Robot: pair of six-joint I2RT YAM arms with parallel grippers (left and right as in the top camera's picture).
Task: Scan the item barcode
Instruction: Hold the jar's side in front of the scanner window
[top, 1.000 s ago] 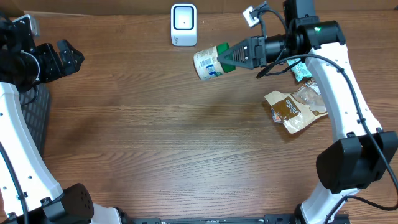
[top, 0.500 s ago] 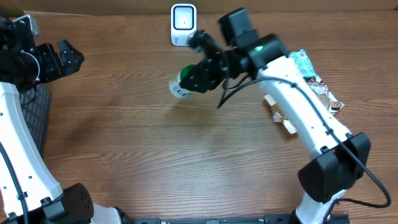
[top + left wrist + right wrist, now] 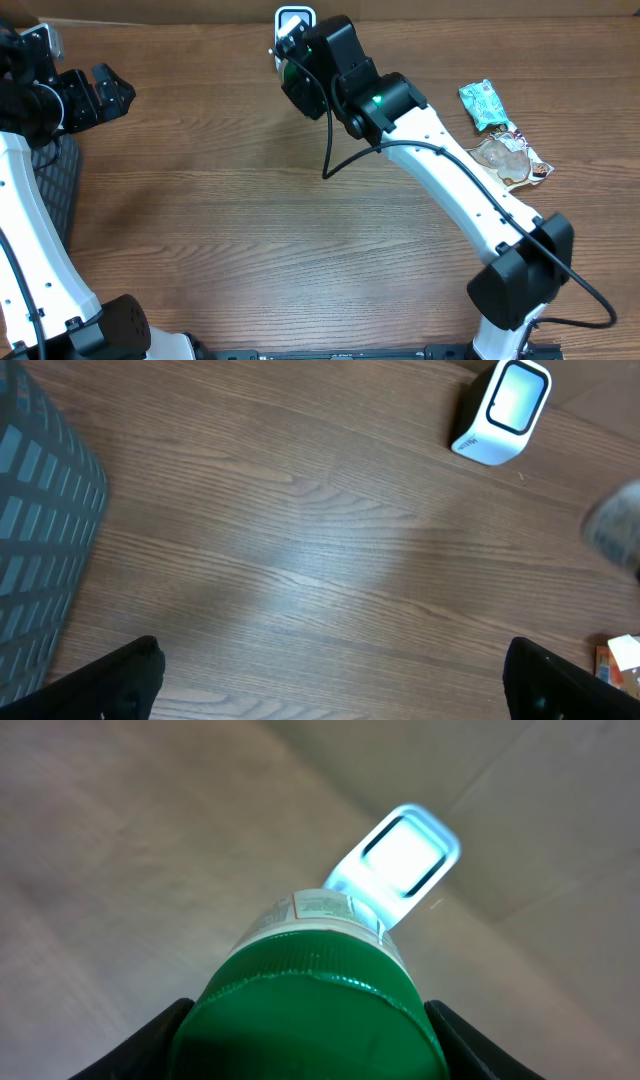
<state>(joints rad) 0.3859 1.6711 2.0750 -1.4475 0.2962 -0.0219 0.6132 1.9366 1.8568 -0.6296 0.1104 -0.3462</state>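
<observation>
The item is a white bottle with a green cap [image 3: 310,1010], and my right gripper [image 3: 310,1020] is shut on the cap, one black finger on each side. Its labelled body [image 3: 318,908] points at the white scanner [image 3: 400,855], whose window glows just beyond it. From overhead, the right gripper [image 3: 293,78] and wrist cover the bottle and most of the scanner [image 3: 292,13] at the back edge. My left gripper [image 3: 108,90] stands open at the far left with nothing in it; its fingers spread wide over bare wood [image 3: 335,680]. The scanner [image 3: 503,410] is far from it.
A teal snack packet [image 3: 483,103] and a clear and brown packet [image 3: 510,160] lie at the right. A black mesh basket [image 3: 55,190] sits at the left edge, also in the left wrist view [image 3: 40,530]. A blurred grey shape [image 3: 615,535] shows at that view's right edge.
My right arm has swung left across the back of the table with the bottle, from near the packets to right in front of the scanner. The left arm has not moved.
</observation>
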